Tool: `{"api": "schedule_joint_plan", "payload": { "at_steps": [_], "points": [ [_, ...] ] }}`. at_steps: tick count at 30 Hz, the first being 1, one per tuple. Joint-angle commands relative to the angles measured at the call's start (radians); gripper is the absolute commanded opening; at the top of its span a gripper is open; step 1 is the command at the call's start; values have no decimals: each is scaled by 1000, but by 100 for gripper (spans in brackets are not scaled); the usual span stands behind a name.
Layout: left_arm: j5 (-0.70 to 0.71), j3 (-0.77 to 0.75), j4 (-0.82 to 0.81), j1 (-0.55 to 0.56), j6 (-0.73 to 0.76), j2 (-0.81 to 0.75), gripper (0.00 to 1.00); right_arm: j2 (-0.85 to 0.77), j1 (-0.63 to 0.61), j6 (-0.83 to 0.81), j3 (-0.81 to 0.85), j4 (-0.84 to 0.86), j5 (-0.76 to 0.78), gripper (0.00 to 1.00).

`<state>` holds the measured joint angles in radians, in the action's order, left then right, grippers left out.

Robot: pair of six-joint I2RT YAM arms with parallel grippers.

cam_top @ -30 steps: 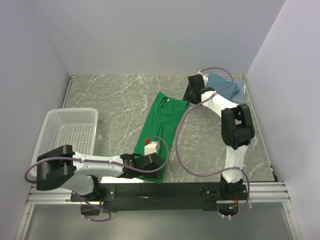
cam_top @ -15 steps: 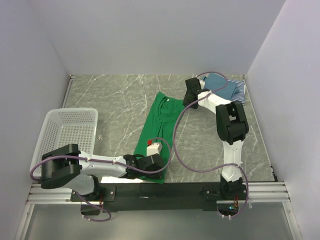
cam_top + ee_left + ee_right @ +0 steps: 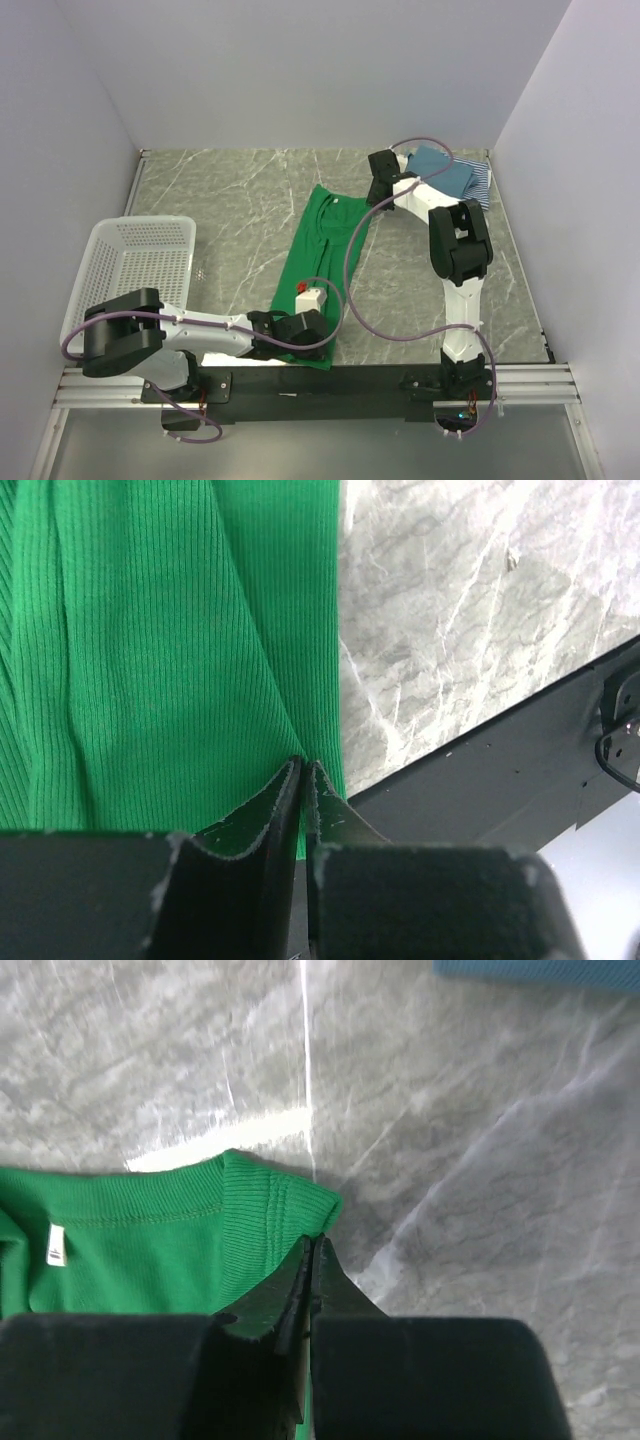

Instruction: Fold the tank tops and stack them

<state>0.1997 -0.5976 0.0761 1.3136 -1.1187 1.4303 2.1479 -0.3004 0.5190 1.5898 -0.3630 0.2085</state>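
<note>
Now that the right end effector (image 3: pixel 310 1242) has lowered beside the far-right pile and clamped its jaws from half-open to fully clenched, it pinches the corner of a shoulder strap of the green tank top (image 3: pixel 318 262); a second ago it hovers beside the teal tank top (image 3: pixel 445 168), which lies folded on the striped tank top (image 3: pixel 481 186) in the far right corner of the table (image 3: pixel 230 190); that pile looks finished, and the white basket (image 3: pixel 140 232) at the left is empty.

The left end effector (image 3: pixel 303 767) has barely changed; its jaws stay nearly closed on the near hem corner of the green top, by the table's front edge.

The green top lies stretched lengthwise in the middle of the table, neck end far, hem near; with both ends of its right edge gripped, the fold of this last garment seems ready to begin; what remains, by my reading, is folding it and placing it on the pile.
</note>
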Motion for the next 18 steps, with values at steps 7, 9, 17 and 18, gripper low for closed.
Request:
{"api": "schedule_joint_plan", "payload": {
  "at_steps": [7,9,17,18],
  "points": [
    [-65,25,-16,29,34,15,12,23,-6,-115,168,-163,193,0],
    [-71,27,-32,30,36,16,12,39,-23,-134,214,-218,238,0],
    [-71,12,-35,36,40,21,11,151,-65,-174,335,-332,328,0],
    [-71,13,-32,36,39,16,11,161,-65,-172,361,-344,328,0]
  ]
}}
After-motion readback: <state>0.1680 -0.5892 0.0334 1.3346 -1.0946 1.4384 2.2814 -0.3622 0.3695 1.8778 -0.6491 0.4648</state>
